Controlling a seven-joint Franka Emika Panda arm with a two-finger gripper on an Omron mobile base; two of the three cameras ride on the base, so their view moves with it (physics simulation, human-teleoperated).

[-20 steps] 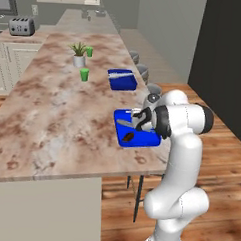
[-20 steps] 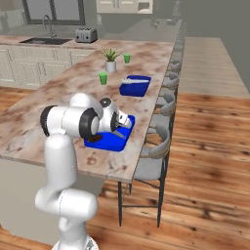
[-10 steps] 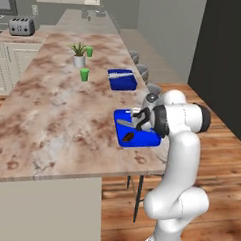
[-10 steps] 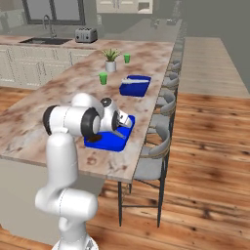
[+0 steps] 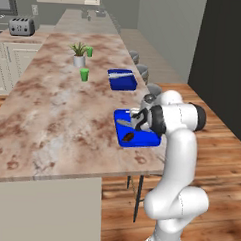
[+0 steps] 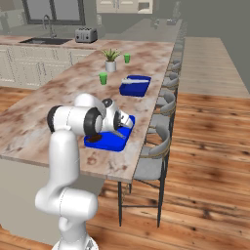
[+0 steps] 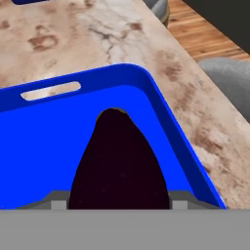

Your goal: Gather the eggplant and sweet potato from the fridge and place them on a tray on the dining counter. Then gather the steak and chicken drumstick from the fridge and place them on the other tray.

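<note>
My gripper [image 5: 136, 120] [image 6: 116, 125] hangs low over the near blue tray [image 5: 152, 140] [image 6: 120, 143] at the dining counter's [image 5: 52, 114] stool-side edge. It is shut on the eggplant [image 7: 119, 161], a dark tapered body that points forward over the tray floor and has a fingertip showing on each side. The sweet potato [image 5: 128, 137] [image 6: 95, 138], a small reddish-brown lump, lies on the same tray near its front corner. A second blue tray [image 5: 122, 80] [image 6: 135, 85] sits farther along the counter with a pale long utensil in it. The steak, chicken drumstick and fridge are out of view.
A potted plant [image 5: 79, 54] and two green cups [image 5: 84, 74] stand mid-counter beyond the trays. Grey stools [image 6: 157, 156] line the counter's edge beside the near tray. A toaster [image 5: 21, 25] sits on the cream worktop at the back left.
</note>
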